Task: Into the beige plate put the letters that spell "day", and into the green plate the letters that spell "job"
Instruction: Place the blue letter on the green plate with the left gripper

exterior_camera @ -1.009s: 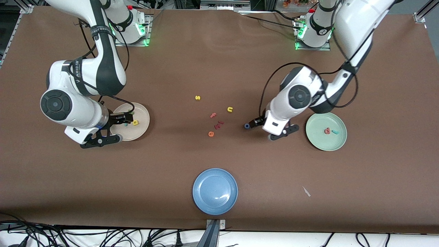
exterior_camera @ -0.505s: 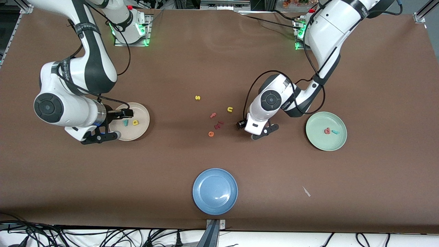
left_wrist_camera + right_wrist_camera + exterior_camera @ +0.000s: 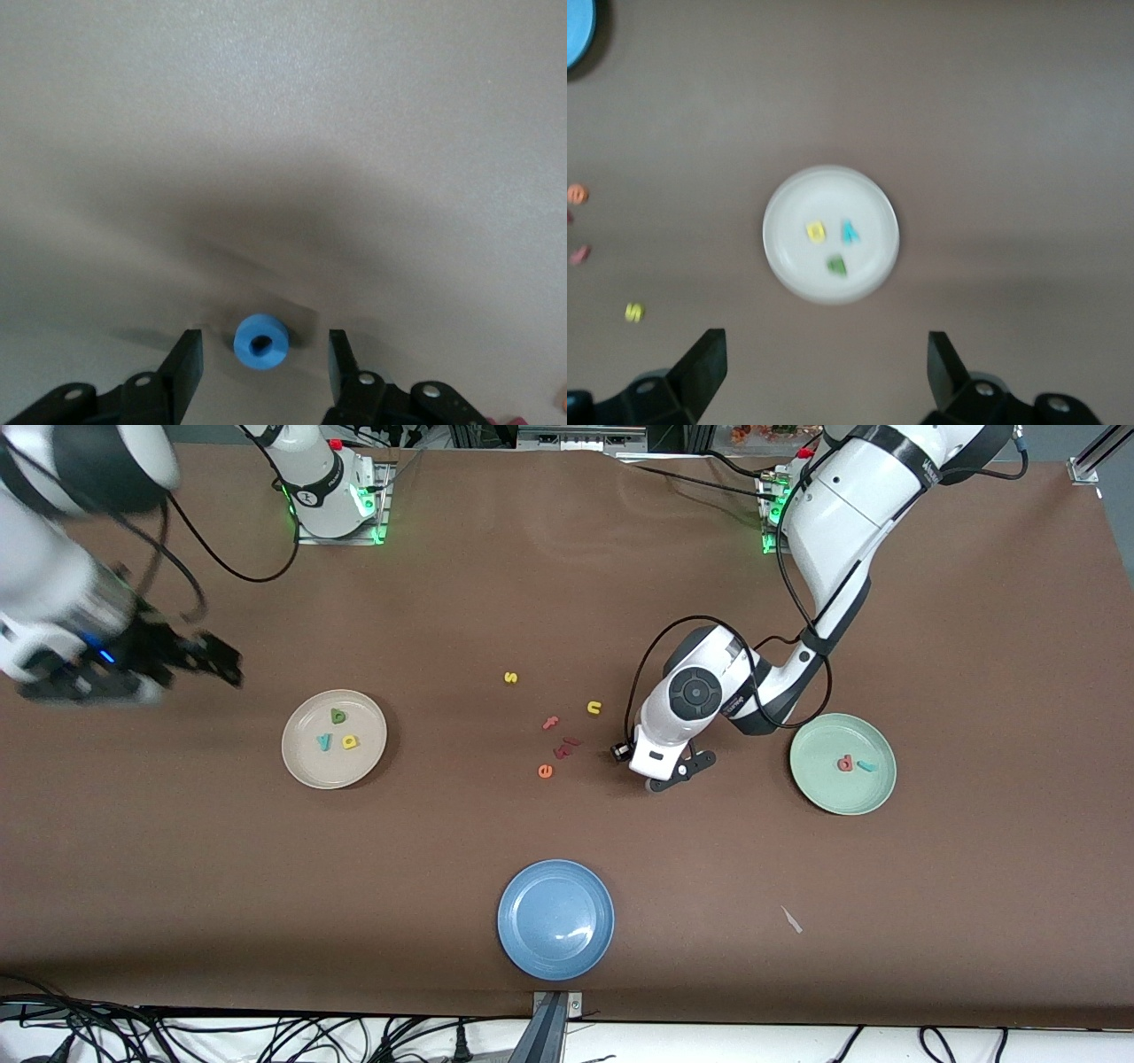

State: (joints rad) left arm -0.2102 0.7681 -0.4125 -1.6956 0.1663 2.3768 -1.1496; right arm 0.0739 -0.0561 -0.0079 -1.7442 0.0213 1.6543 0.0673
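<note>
My left gripper [image 3: 620,753] is down at the table mid-way between the loose letters and the green plate [image 3: 833,793]. In the left wrist view the blue "o" [image 3: 260,341] lies flat between its fingers [image 3: 186,354], with a gap on each side; the jaws are open around it. The green plate holds the pink-red "b" [image 3: 845,762] and the teal "j" [image 3: 866,766]. The beige plate [image 3: 341,769] holds the green "d" [image 3: 337,715], the teal "y" [image 3: 324,741] and the yellow "a" [image 3: 350,741]. My right gripper [image 3: 220,661] hangs open and empty, raised over bare table beside the beige plate.
Loose letters lie mid-table: a yellow "s" [image 3: 510,677], a yellow "n" [image 3: 594,708], a pink "f" [image 3: 551,723], a dark red piece [image 3: 565,747] and an orange "e" [image 3: 545,771]. A blue plate [image 3: 555,919] sits near the table's front edge.
My right arm has lifted off the beige plate and swung toward its own end of the table. My left gripper slid over the blue "o" and its jaws have narrowed around it.
</note>
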